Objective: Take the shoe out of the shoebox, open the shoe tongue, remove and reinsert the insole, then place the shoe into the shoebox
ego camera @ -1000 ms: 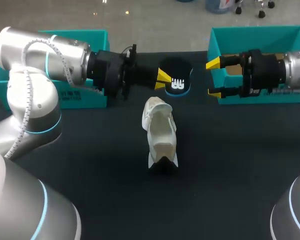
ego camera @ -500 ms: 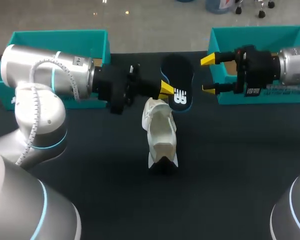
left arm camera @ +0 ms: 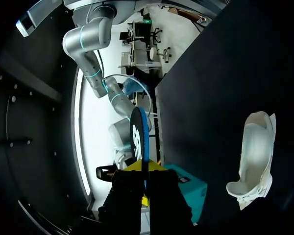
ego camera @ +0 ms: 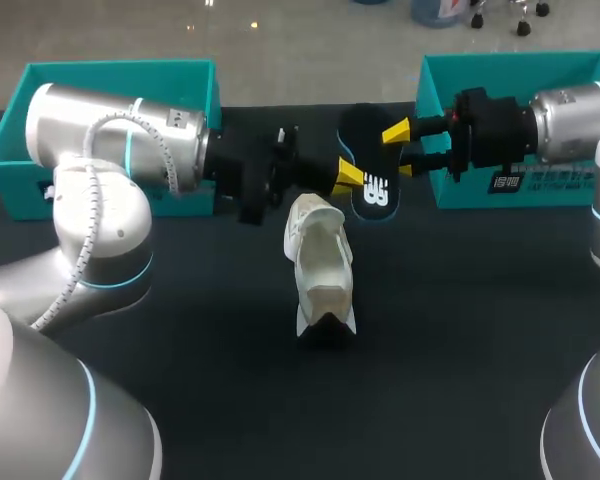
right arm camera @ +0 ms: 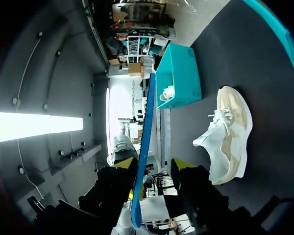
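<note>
A white shoe (ego camera: 320, 265) stands on the black table, toe toward the far edge; it also shows in both wrist views (left arm camera: 257, 156) (right arm camera: 225, 132). Above the table behind it, my left gripper (ego camera: 352, 178) is shut on a black insole (ego camera: 372, 165) with a blue rim and white logo. In the left wrist view the insole (left arm camera: 138, 142) stands edge-on out of my left gripper (left arm camera: 144, 172). My right gripper (ego camera: 400, 150) straddles the insole's other side. The insole (right arm camera: 146, 142) passes between the fingers of the right gripper (right arm camera: 152, 169), with a gap still showing on one side.
One teal shoebox (ego camera: 110, 100) sits at the back left behind my left arm, and a second teal box (ego camera: 525, 120) at the back right under my right arm. The left box (right arm camera: 179, 78) holds something white.
My left arm has carried the insole to the right. My right arm has moved left to it and its fingers have narrowed around the insole. The shoe has not moved.
</note>
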You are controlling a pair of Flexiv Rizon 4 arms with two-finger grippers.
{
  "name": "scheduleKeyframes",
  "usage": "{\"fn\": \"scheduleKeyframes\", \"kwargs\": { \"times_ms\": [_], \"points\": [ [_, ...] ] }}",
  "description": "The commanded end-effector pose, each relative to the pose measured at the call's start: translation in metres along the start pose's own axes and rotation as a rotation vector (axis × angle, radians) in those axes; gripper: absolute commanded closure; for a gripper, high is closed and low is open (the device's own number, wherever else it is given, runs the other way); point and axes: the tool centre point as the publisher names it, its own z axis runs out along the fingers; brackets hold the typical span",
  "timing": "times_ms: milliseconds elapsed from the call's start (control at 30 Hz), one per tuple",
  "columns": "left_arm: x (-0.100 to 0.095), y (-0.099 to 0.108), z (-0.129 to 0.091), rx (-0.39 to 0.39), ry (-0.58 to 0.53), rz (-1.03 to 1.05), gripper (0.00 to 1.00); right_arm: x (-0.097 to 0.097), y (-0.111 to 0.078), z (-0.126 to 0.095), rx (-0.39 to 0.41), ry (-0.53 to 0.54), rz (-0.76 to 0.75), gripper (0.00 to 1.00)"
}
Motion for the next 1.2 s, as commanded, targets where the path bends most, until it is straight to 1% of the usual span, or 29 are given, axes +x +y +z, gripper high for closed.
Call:
{"fn": "scheduleKeyframes", "kwargs": {
  "times_ms": [33, 100, 133, 200, 233, 267, 300, 333, 367, 433, 467, 500, 533, 600, 633, 700, 767, 900, 1033, 1167, 1200],
  "points": [
    [0.002, 0.000, 0.001, 0.002, 0.014, -0.009, 1.00, -0.001, -0.003, 0.000, -0.020, 0.002, -0.005, 1.00],
    [0.002, 0.000, 0.000, -0.005, 0.021, -0.014, 1.00, -0.001, -0.002, 0.000, -0.017, 0.008, -0.005, 1.00],
    [0.002, 0.000, 0.000, -0.007, 0.028, -0.015, 0.84, -0.001, -0.002, 0.000, -0.017, 0.011, -0.009, 1.00],
    [0.002, 0.001, -0.001, -0.015, 0.033, -0.016, 0.35, -0.001, -0.002, 0.001, -0.015, 0.016, -0.012, 1.00],
    [0.003, 0.002, -0.001, -0.017, 0.040, -0.021, 0.22, -0.001, -0.002, 0.001, -0.014, 0.017, -0.013, 1.00],
    [0.003, 0.002, -0.001, -0.017, 0.041, -0.019, 0.11, -0.001, -0.002, 0.001, -0.015, 0.018, -0.014, 1.00],
    [0.004, 0.003, -0.001, -0.022, 0.045, -0.012, 0.09, -0.001, -0.002, 0.001, -0.014, 0.019, -0.015, 1.00],
    [0.004, 0.004, -0.001, -0.022, 0.046, -0.013, 0.18, -0.001, -0.002, 0.001, -0.014, 0.021, -0.015, 1.00],
    [0.005, 0.004, -0.001, -0.028, 0.045, -0.010, 0.37, -0.001, -0.002, 0.002, -0.013, 0.021, -0.015, 1.00],
    [0.005, 0.005, -0.001, -0.032, 0.041, -0.009, 0.83, -0.001, -0.002, 0.002, -0.013, 0.021, -0.016, 1.00],
    [0.005, 0.005, 0.000, -0.035, 0.041, -0.008, 0.79, -0.001, -0.003, 0.002, -0.013, 0.021, -0.016, 1.00],
    [0.005, 0.005, 0.000, -0.038, 0.041, -0.007, 0.67, -0.001, -0.003, 0.001, -0.013, 0.020, -0.016, 1.00],
    [0.004, 0.005, 0.000, -0.040, 0.043, -0.011, 0.36, -0.001, -0.004, 0.001, -0.013, 0.019, -0.016, 1.00],
    [0.000, 0.006, -0.004, -0.013, 0.078, -0.004, 0.06, -0.002, -0.004, 0.000, -0.015, 0.017, -0.015, 1.00],
    [-0.003, 0.008, -0.008, 0.004, 0.104, -0.011, 0.00, -0.003, -0.003, -0.001, -0.016, 0.016, -0.014, 1.00],
    [-0.008, 0.012, -0.018, 0.041, 0.190, -0.041, 0.00, -0.005, -0.003, -0.001, -0.017, 0.014, -0.013, 1.00],
    [-0.009, 0.015, -0.028, 0.062, 0.272, -0.055, 0.00, -0.007, -0.002, -0.001, -0.016, 0.012, -0.012, 1.00],
    [-0.009, 0.020, -0.042, 0.071, 0.382, -0.081, 0.00, -0.009, -0.003, -0.001, -0.017, 0.007, -0.013, 1.00],
    [-0.011, 0.023, -0.046, 0.073, 0.470, -0.095, 0.00, -0.011, -0.003, -0.001, -0.014, 0.003, -0.013, 1.00],
    [-0.018, 0.024, -0.048, 0.080, 0.572, -0.118, 0.00, -0.013, -0.003, 0.001, -0.007, -0.003, -0.012, 1.00],
    [-0.020, 0.025, -0.048, 0.067, 0.598, -0.139, 0.00, -0.014, -0.003, 0.001, -0.005, -0.004, -0.011, 1.00]
  ]
}}
